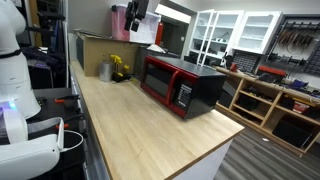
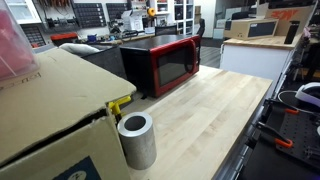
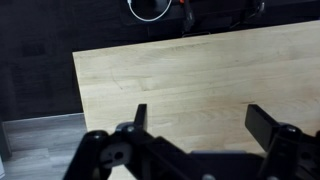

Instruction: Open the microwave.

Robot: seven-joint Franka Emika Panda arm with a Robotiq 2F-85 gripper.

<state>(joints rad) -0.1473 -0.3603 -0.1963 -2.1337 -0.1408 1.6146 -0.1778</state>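
The microwave (image 1: pixel 180 85) stands on the wooden countertop (image 1: pixel 150 130), shut, with a black casing and a red-framed dark glass door. It also shows in an exterior view (image 2: pixel 165 62), door closed. My gripper (image 3: pixel 200 120) is open and empty, its two black fingers spread wide over bare wood. In an exterior view the gripper (image 1: pixel 139 12) hangs high above the near part of the counter, well away from the microwave. The microwave is out of the wrist view.
A brown cardboard box (image 2: pixel 50 110) stands at the counter's far end (image 1: pixel 98 48), with a grey cylinder (image 2: pixel 137 140) and a yellow object (image 2: pixel 120 105) next to it. Shelving and workbenches (image 1: pixel 270 95) lie beyond the counter edge.
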